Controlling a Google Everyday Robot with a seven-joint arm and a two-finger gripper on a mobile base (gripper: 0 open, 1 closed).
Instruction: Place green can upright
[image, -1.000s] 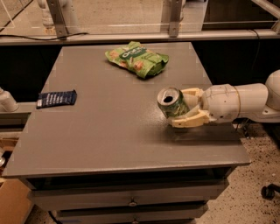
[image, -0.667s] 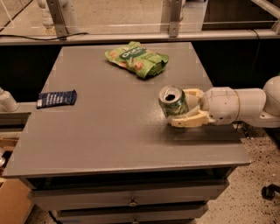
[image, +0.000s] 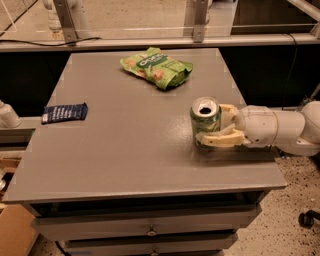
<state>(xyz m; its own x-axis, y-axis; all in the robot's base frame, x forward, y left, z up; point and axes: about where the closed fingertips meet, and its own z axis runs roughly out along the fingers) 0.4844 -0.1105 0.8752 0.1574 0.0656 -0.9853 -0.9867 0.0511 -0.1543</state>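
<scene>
Here a grey table (image: 125, 150) with drawers stands on speckled floor (image: 300, 200), a metal rail (image: 150, 42) behind its far edge. The gripper (image: 207, 128) reaches over the table's right edge. A snack bag (image: 156, 67) lies at the table's far middle. The green can (image: 205, 119) stands upright near the right edge, grasped by the jaws. A blue packet (image: 64, 112) lies at the left edge.

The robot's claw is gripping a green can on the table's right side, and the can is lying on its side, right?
Not quite: the camera view shows the green can standing upright, silver top up. The gripper does grip it, on the table's right side.
</scene>
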